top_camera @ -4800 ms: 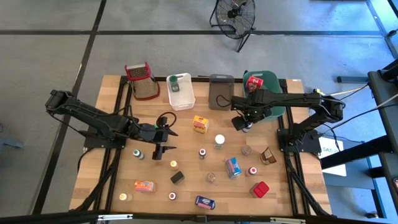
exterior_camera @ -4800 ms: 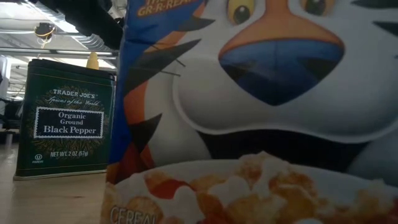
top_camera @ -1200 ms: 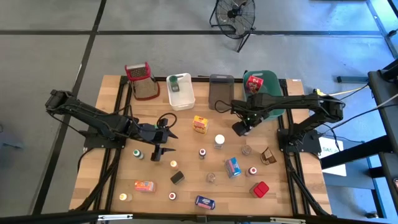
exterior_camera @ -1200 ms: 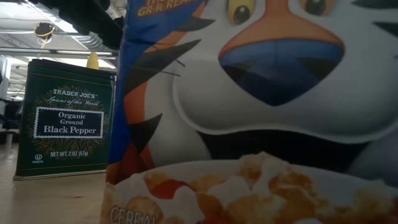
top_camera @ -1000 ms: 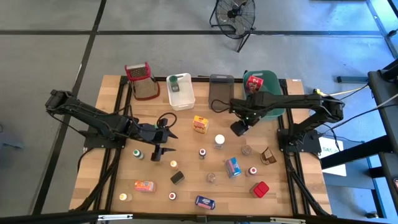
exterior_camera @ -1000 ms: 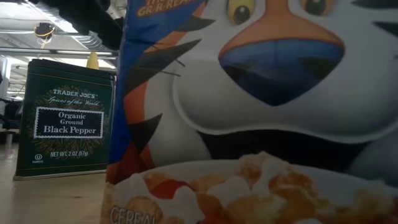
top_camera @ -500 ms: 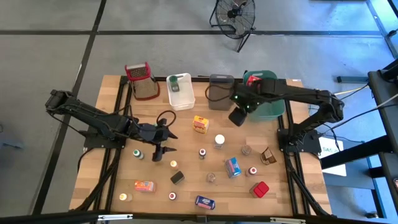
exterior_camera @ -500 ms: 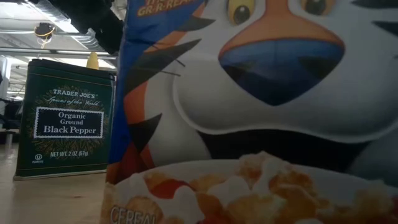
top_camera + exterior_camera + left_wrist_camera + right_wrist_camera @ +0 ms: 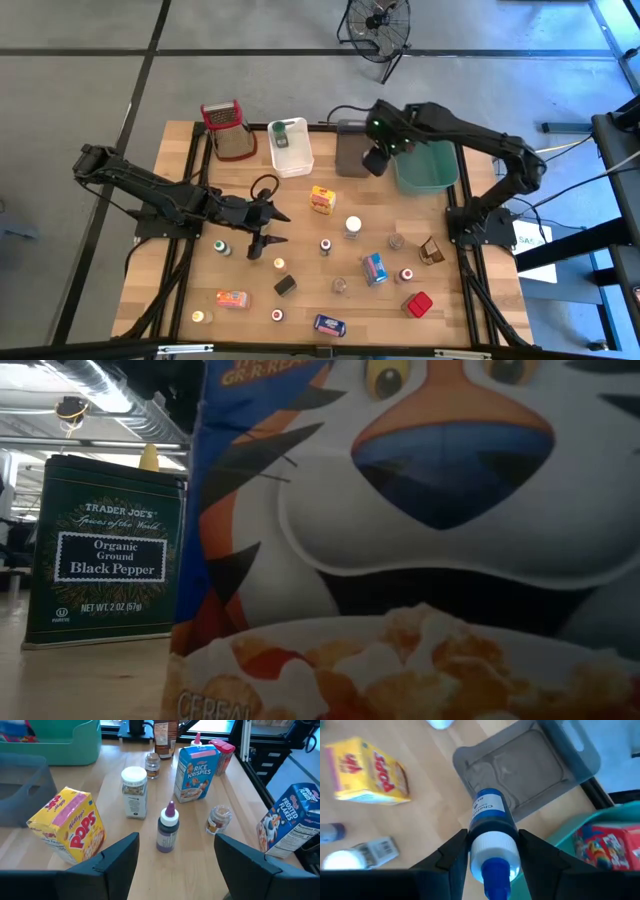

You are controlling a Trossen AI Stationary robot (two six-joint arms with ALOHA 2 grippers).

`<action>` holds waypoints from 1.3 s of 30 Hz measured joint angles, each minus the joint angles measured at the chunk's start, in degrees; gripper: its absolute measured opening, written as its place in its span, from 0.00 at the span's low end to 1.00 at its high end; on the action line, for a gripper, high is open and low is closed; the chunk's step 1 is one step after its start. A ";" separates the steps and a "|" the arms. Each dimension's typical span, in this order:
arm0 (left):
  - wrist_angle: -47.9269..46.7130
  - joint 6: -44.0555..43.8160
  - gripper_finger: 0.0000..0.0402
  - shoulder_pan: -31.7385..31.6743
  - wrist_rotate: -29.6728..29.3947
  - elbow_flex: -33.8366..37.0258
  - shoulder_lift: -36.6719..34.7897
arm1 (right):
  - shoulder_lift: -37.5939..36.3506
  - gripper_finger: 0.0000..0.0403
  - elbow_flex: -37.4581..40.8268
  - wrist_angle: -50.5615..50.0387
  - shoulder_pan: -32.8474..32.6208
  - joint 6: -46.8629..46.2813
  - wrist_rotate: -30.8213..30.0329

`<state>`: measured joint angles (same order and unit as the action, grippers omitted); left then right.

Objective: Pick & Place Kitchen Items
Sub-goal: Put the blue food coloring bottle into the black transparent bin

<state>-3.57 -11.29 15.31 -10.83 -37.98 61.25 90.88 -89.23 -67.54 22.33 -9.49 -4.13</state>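
Blue bottle [image 9: 491, 827]: white collar, blue nozzle toward the wrist camera, long axis running between the fingers. Clamped in right end effector [image 9: 375, 160], above grey tub [image 9: 354, 146] beside green tub [image 9: 428, 168].
Desk [image 9: 190, 285]: pale wood, black-framed, on grey floor; fan [image 9: 377, 22] beyond.
Left end effector [image 9: 277, 227]: parted, empty, held well above desk, near purple-capped bottle [image 9: 167, 828].

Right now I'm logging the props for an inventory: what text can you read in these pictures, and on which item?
"TRADER JOE'S", "Organic Ground Black Pepper", "NET WT. 2 OZ (57g)": dark green tin.
"CEREAL", part of "GR-R-REAT": tiger cereal box.
"Kellogg's POPS": yellow box.
"RICE KRISPIES": blue box.
"FROSTED FLAKES": blue box.
Blue bottle between the right gripper's fingers: label blurred.
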 joint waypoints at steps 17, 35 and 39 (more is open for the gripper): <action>1.29 3.10 0.63 -0.11 -5.03 0.00 0.00 | 13.71 0.39 -3.02 -1.14 4.46 8.42 4.26; 0.52 3.10 0.63 -0.07 -4.96 0.00 0.00 | 16.90 0.39 -3.06 -3.02 4.41 7.22 4.82; 0.53 3.09 0.63 -0.07 -4.94 0.00 0.00 | 18.64 0.39 -3.06 -2.84 4.60 7.71 4.81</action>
<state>-3.04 -8.20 15.25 -15.77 -37.98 61.25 109.52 -92.29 -70.39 26.92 -1.79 0.69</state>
